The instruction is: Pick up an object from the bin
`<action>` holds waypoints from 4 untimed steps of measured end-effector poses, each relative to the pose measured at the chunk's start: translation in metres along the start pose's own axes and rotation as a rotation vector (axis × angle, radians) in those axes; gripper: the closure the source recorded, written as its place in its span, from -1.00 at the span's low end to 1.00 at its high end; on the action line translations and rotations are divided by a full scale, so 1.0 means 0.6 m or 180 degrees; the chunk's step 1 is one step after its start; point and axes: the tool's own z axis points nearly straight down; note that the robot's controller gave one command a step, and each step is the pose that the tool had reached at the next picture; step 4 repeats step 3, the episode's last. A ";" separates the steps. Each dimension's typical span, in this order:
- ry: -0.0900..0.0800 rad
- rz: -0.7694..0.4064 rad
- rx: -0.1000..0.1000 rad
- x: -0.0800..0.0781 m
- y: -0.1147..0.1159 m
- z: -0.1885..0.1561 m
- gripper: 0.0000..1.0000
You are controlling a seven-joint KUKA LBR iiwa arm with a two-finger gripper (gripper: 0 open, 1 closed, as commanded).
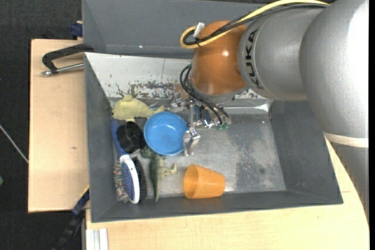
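1. Nearest the lens is the grey arm (328, 50), coming in from the right. Its orange wrist cover (217, 67) hangs over the back-middle of the bin (304, 143).
2. Below that cover the gripper (194, 130) sits low, right against the right-hand rim of a round blue cup (164, 133). The cup stands mouth-up in the left half of the bin. Whether the gripper is apart or together I cannot tell.
3. Other things crowd the cup. A black round thing (130, 136) is against its left side and a pale yellow soft lump (132, 108) lies behind it. A green toy figure (158, 171) and a blue-and-white brush (128, 180) lie in front, toward the left wall. An orange cup (203, 182) lies on its side, apart from the rest, near the front wall.
4. The blue cup looks the likeliest pick, being closest. I judge a rim pinch the best way to take it: one side of the gripper inside the mouth, the other outside the wall, squared up before closing.
5. The smooth wall may slip or tip under an off-centre squeeze. A straight lift, clear of the black thing and the toy, should avoid dragging them along.
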 end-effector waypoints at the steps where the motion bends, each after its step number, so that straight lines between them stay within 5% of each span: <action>1: 0.0002 -0.0001 -0.0002 0.000 0.000 -0.002 1.00; 2: 0.0033 0.0905 -0.0031 0.003 -0.001 0.008 1.00; 3: -0.0020 0.0589 -0.0007 0.021 -0.013 -0.285 1.00; 4: -0.0020 0.0589 -0.0007 0.021 -0.013 -0.285 1.00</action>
